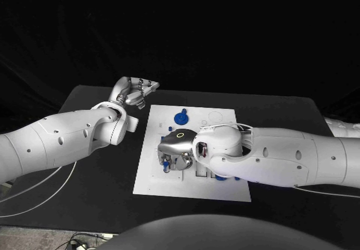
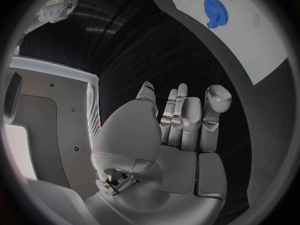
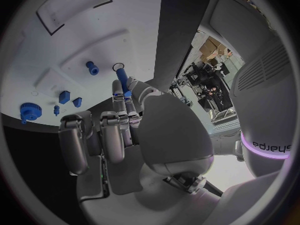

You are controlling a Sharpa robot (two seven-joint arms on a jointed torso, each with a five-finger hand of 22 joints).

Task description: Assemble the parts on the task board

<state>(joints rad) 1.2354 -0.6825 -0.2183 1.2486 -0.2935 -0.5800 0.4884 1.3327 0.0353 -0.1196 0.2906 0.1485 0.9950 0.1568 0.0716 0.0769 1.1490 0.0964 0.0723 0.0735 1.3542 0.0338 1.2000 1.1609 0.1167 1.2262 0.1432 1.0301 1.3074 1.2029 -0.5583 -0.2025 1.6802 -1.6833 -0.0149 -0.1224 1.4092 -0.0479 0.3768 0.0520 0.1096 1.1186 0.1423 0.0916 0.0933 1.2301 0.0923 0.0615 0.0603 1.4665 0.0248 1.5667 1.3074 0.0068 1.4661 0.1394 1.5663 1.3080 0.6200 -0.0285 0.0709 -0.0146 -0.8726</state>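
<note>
The white task board [image 1: 225, 190] lies in the middle of the black table. A blue gear [image 1: 181, 117] stands near its far edge, the same blue gear [image 2: 215, 11] showing in the left wrist view. My right hand [image 1: 177, 151] hangs over the board's left half and pinches a slim blue pin [image 3: 123, 81] between thumb and finger; its tip [image 1: 166, 166] points down at the board. Small blue parts [image 3: 64, 96] and a blue peg [image 3: 92, 68] stand in the board [image 3: 94, 30]. My left hand [image 1: 135, 91] is off the board's far left corner, fingers curled in, holding nothing.
More blue parts [image 1: 222, 178] peek out from under my right forearm near the board's front. The board has shallow outlined recesses [image 1: 215, 115] at its far right. A white cable [image 1: 45, 182] trails over the table's left side. Black table surrounds the board.
</note>
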